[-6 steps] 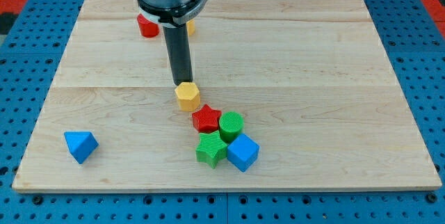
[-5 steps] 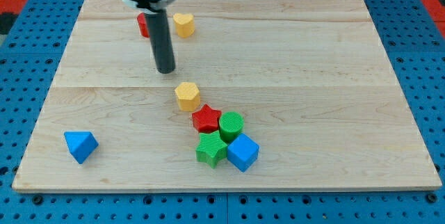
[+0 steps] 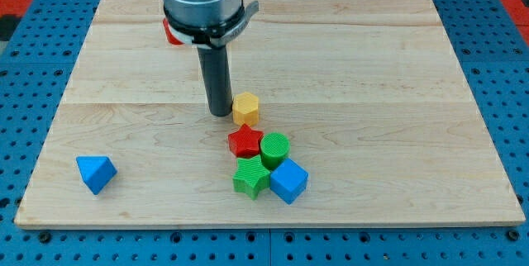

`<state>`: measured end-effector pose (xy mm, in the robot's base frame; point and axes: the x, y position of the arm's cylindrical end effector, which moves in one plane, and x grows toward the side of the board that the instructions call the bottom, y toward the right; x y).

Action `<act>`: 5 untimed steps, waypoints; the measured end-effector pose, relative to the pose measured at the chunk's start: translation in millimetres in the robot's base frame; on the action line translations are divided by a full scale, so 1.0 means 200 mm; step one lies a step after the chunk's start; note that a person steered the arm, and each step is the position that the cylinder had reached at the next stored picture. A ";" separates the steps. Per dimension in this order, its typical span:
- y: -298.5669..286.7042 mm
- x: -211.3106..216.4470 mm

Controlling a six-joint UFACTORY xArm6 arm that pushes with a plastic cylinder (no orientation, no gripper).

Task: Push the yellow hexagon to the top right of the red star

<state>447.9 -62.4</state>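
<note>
Since a moment ago the yellow hexagon [image 3: 245,108] has slid rightward, now at twelve o'clock of the red star [image 3: 245,141]. My tip [image 3: 220,113] presses its nine o'clock side (no end effector to spread or pinch), placed to shove it on toward three o'clock.

Two red blocks [image 3: 245,141], two green [image 3: 274,146], two blue [image 3: 288,181], two yellow [image 3: 245,108]

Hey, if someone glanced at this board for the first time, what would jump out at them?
First, the dark rod coming down from the view's top, my tip right against the left side of the yellow hexagon near the middle. Just below sits a tight cluster: red star, green cylinder, green star and blue cube. A blue pyramid-like block lies alone at lower left.
</note>
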 end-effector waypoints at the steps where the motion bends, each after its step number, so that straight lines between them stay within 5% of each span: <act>1: 0.00 -0.10; 4: 0.24 0.01; 5: 0.21 -0.11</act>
